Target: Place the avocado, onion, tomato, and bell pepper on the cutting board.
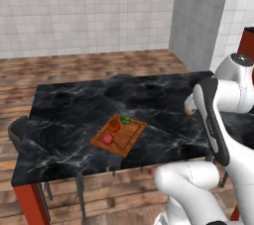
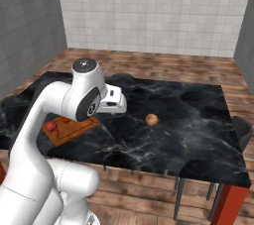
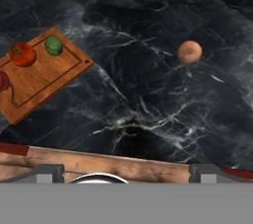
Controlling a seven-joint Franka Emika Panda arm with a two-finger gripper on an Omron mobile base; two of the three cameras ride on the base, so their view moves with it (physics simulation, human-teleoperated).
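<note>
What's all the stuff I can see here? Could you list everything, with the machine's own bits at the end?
cutting board: one, brown wood, on the table towards its front edge.
avocado: one, green, on the board near a corner.
tomato: one, orange-red with a greenish top, on the board beside the avocado.
bell pepper: one, red, on the board apart from the other two.
onion: one, pale tan, alone on the table, off the board.
table: one, black marble top, red leg at a corner.
chairs: three, dark, one at either end of the table and one at its far side.
floor: brown wood planks.
walls: pale tiles.
fingers: two, dark, spread open, holding nothing, above the table's front edge.
</note>
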